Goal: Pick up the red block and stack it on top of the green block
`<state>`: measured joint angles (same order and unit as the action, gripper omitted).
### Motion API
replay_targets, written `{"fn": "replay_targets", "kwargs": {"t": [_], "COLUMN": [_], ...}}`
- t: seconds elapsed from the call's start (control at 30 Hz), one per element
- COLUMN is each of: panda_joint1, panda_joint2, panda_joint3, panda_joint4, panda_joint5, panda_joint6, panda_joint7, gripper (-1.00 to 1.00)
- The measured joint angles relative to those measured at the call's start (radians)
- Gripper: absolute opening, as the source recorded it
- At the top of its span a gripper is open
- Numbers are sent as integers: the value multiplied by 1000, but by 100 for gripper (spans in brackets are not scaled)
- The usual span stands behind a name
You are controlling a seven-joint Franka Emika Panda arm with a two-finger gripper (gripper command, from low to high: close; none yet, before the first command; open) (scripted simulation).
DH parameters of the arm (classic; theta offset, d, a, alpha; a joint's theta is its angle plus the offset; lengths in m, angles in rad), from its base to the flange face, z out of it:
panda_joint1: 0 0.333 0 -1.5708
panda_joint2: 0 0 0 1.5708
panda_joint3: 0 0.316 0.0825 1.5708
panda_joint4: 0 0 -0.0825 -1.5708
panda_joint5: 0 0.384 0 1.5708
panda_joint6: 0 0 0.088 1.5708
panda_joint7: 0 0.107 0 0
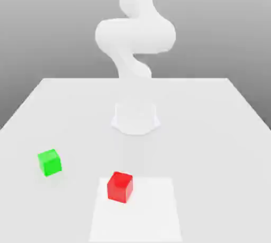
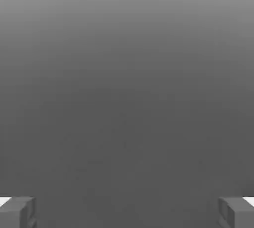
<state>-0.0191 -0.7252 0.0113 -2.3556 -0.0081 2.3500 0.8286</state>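
Note:
The red block (image 1: 119,186) rests on the white table, near the front and slightly to the exterior view's left of centre, at the back left corner of a brighter square patch. The green block (image 1: 50,162) sits apart from it, further to the exterior view's left and a little farther back. In the hand view my gripper (image 2: 127,212) is open, its two grey fingertips (image 2: 17,212) spread wide with nothing between them, facing plain grey background.
The white arm (image 1: 135,35) rises from its round base (image 1: 135,117) at the middle back of the table (image 1: 211,131). A brighter square patch (image 1: 140,215) marks the table's front centre. Table edges run along both sides.

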Motion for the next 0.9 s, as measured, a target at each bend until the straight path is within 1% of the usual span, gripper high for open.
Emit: {"fn": "replay_targets", "kwargs": {"t": [0.37,0.57,0.63,0.83,0.87,0.9], "panda_joint1": [-83,-107,-113,-105,-103,-103], "panda_joint2": [397,637,711,928,947,947], "panda_joint3": [25,16,18,4,1,1], "panda_joint4": [-278,-441,-464,-445,-442,-442], "panda_joint5": [-31,-7,5,-10,-12,-12], "panda_joint6": [258,415,470,654,670,670], "panda_joint7": [142,195,200,214,216,216], "gripper": [0,0,0,0,-100,-100]}}
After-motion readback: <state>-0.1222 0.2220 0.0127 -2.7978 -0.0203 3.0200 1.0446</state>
